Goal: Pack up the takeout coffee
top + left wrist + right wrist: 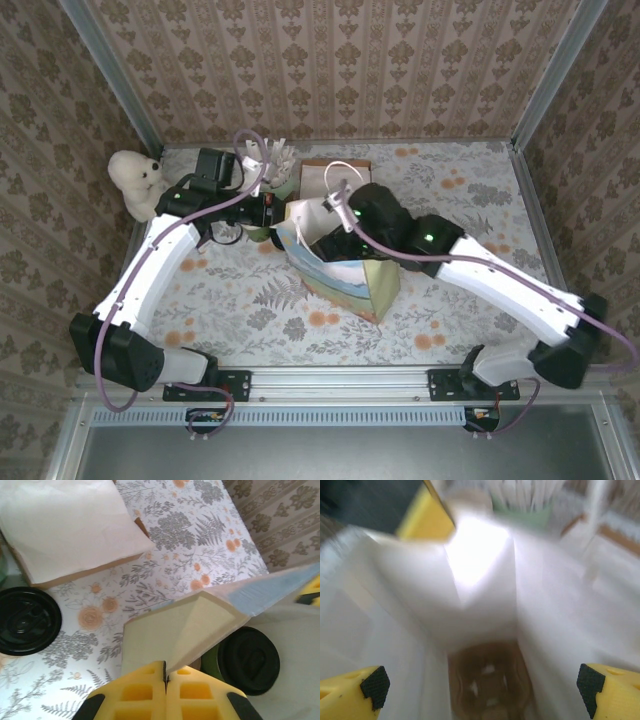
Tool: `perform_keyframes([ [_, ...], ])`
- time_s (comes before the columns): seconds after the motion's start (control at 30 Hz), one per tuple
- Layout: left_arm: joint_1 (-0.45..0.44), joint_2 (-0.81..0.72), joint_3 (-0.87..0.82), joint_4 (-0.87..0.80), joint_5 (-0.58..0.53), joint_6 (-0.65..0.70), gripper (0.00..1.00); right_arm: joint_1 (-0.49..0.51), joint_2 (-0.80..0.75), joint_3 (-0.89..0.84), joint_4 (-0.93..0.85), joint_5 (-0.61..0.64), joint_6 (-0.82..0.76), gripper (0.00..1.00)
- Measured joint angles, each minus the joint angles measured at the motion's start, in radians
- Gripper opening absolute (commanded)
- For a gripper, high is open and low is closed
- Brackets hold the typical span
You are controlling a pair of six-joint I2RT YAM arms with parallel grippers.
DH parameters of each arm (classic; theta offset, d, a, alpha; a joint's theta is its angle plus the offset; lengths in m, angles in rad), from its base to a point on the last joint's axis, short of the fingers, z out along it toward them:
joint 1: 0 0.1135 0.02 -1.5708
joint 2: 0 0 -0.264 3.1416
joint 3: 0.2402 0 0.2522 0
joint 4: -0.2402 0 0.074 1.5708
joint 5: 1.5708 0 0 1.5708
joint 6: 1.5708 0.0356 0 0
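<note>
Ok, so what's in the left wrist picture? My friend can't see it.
The left pincer, yellow fingers shut, pinches the edge of a cream and blue paper bag. Beside that edge sits a dark green cup with a black lid; another black lid and a white paper stack lie farther off on the flowery table.

Robot lab booth, dressed up to pass for a home. Patterned wallpaper (pixel 330 60) on panels along the top and both sides of the overhead view, but framed by bare metal posts (pixel 110 75) at the upper corners. Floral table cover (pixel 250 310) across the middle. Plush bear (pixel 135 180) at upper left and a printed paper bag (pixel 350 280) at centre, set out like props. Along the bottom edge, a metal rail (pixel 340 380) with two arm bases (pixel 115 350) bolted to it.
</note>
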Motion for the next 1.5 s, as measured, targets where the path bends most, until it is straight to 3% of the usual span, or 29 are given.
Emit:
perform_keyframes([
  [0.17, -0.016, -0.004, -0.001, 0.033, 0.019, -0.047, 0.0, 0.002, -0.088, -0.072, 0.123, -0.017, -0.001, 1.0],
  [0.53, -0.018, -0.014, -0.042, 0.08, 0.0, -0.074, 0.0, 0.002, -0.024, -0.104, 0.179, -0.002, 0.0, 1.0],
  [0.67, -0.023, -0.014, -0.042, 0.078, -0.005, -0.081, 0.38, 0.002, -0.016, -0.104, 0.187, -0.002, 0.017, 1.0],
  [0.8, -0.024, -0.018, -0.042, 0.066, -0.02, -0.089, 0.56, 0.002, -0.022, -0.077, 0.183, 0.018, 0.064, 1.0],
  [1.0, -0.024, -0.034, -0.042, 0.056, -0.024, -0.093, 0.67, 0.002, -0.115, -0.07, 0.129, 0.118, 0.175, 1.0],
  [1.23, -0.04, -0.069, -0.082, 0.073, 0.017, -0.105, 0.74, -0.023, -0.206, -0.07, -0.131, 0.404, 0.47, 0.98],
  [1.5, -0.074, -0.158, -0.148, 0.095, 0.046, -0.171, 0.81, -0.031, -0.131, -0.063, -0.282, 0.425, 0.684, 0.88],
])
